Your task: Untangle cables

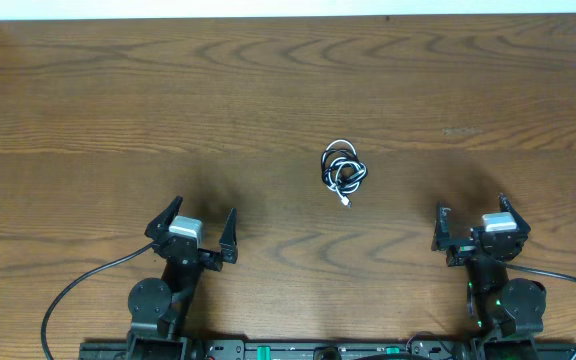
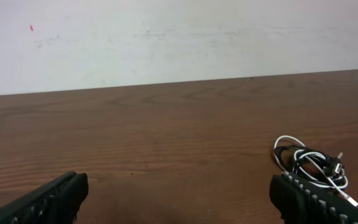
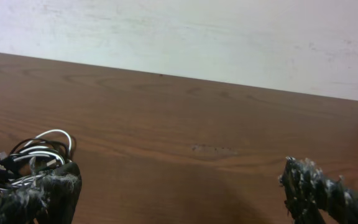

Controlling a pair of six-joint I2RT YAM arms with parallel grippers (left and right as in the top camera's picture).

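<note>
The left arm [image 1: 181,250] holds its jaws spread wide on nothing, and the right arm [image 1: 490,245] does the same. Both rest near the bench's near edge, well apart from the work, which looks like a ready stance with no reach begun. The cables [image 1: 343,172] lie in one small knotted bundle about mid-bench, between the two arms and farther toward the far edge, touched by neither. The white cable [image 2: 286,137] loops through the black cable [image 2: 303,163], and a plug end [image 1: 347,204] trails toward the near edge. Open jaws on both sides would suit taking one cord each. The bench [image 1: 118,100] is dark brown wood grain, and a plain white wall [image 2: 166,37] rises behind its far edge.
</note>
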